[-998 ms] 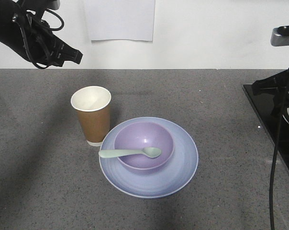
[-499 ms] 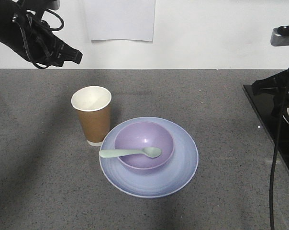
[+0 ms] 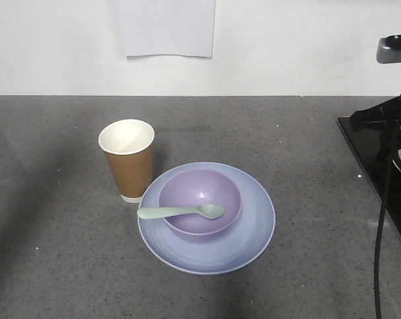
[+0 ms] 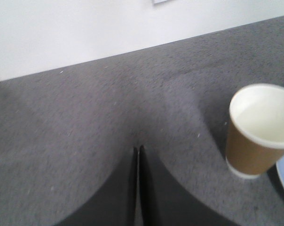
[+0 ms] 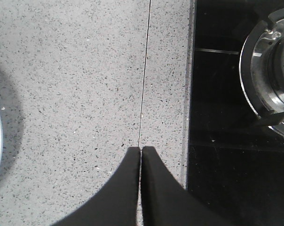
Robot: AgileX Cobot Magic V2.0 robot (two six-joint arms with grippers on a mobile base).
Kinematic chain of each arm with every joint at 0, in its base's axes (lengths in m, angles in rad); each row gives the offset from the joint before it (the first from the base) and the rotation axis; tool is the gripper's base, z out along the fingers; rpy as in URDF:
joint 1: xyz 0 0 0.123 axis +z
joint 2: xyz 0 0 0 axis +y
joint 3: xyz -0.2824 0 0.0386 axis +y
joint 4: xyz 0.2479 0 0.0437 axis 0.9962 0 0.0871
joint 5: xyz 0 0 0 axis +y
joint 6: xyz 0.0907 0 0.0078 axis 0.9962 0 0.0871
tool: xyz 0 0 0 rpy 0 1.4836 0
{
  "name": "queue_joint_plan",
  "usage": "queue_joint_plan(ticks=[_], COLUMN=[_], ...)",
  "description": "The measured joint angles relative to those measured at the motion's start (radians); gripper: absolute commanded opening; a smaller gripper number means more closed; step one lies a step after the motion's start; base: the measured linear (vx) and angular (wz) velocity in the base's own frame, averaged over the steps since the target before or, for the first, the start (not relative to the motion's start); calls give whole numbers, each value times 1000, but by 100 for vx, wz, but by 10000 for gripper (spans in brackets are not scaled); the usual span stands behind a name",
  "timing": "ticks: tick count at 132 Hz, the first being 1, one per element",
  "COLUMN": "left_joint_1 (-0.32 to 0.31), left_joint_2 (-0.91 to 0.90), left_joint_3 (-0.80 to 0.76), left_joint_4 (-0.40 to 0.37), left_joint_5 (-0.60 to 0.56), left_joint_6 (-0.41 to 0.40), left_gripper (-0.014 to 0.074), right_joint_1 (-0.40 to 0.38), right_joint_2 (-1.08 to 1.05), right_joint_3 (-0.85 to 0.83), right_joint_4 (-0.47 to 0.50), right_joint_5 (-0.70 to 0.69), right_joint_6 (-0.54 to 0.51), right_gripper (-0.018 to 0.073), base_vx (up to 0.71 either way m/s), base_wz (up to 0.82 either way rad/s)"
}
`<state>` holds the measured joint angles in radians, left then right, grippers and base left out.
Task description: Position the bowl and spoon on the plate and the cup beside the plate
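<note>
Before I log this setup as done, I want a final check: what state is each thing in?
Cup: upright, empty, beside the plate.
Plate: flat on the counter, holding the bowl.
Bowl: upright on the plate.
Spoon: scoop end in the bowl, handle out over the rim.
Left claw: shut, holding nothing.
Right claw: shut, holding nothing.

Front cam high, angled down toward wall; left wrist tilted toward wall, sharing cup (image 3: 127, 158) at its 3 o'clock; right wrist top-down.
</note>
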<state>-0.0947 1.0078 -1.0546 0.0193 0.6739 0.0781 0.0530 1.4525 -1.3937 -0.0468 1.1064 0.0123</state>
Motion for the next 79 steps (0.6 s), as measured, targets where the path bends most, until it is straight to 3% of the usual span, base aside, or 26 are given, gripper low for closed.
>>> queue_joint_plan(ticks=[18, 50, 79], left_joint_1=[37, 40, 40], left_joint_2=[-261, -648, -817], left_joint_3=[271, 714, 939], left_joint_4=[-6, -9, -9], left_joint_5=[-79, -268, -372], left_joint_6=[0, -23, -89], left_gripper=[-8, -8, -8], right_joint_1=[0, 0, 0], right_joint_2=[0, 0, 0], right_joint_3=[0, 0, 0], right_joint_4=[0, 0, 0], right_joint_5=[0, -1, -1], right_joint_6=[0, 0, 0], right_gripper=[-7, -7, -7], base_vx=[0, 0, 0], base_wz=[0, 0, 0])
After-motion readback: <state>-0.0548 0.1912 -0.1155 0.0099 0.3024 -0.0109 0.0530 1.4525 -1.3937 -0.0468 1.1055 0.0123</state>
